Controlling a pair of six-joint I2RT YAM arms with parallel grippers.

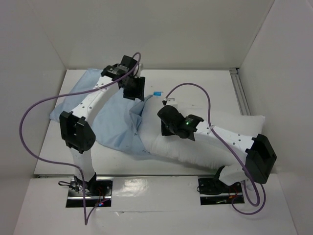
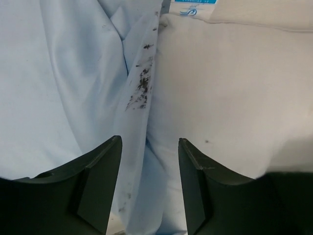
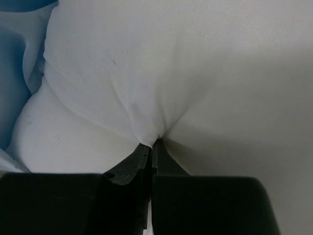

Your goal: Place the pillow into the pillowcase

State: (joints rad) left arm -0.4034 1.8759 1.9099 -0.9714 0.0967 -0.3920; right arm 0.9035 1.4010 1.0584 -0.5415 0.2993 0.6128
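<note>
The white pillow (image 1: 195, 147) lies across the middle and right of the table, its small blue tag (image 1: 157, 93) at the far end. The light blue pillowcase (image 1: 110, 122) is spread wrinkled at the left, and its edge overlaps the pillow's left end. My left gripper (image 1: 134, 89) hangs over that far edge. In the left wrist view it (image 2: 149, 139) is open, a limp fold of pillowcase (image 2: 63, 73) lies between the jaws, and the pillow (image 2: 225, 93) is to the right. My right gripper (image 3: 152, 143) is shut, pinching a pucker of pillow (image 3: 171, 63) cloth.
White walls enclose the table on three sides. A metal rail (image 1: 239, 90) runs along the right edge. Purple cables (image 1: 29, 117) loop off both arms. Dark specks (image 2: 142, 83) mark the pillowcase hem. The right forearm (image 1: 230, 139) lies over the pillow.
</note>
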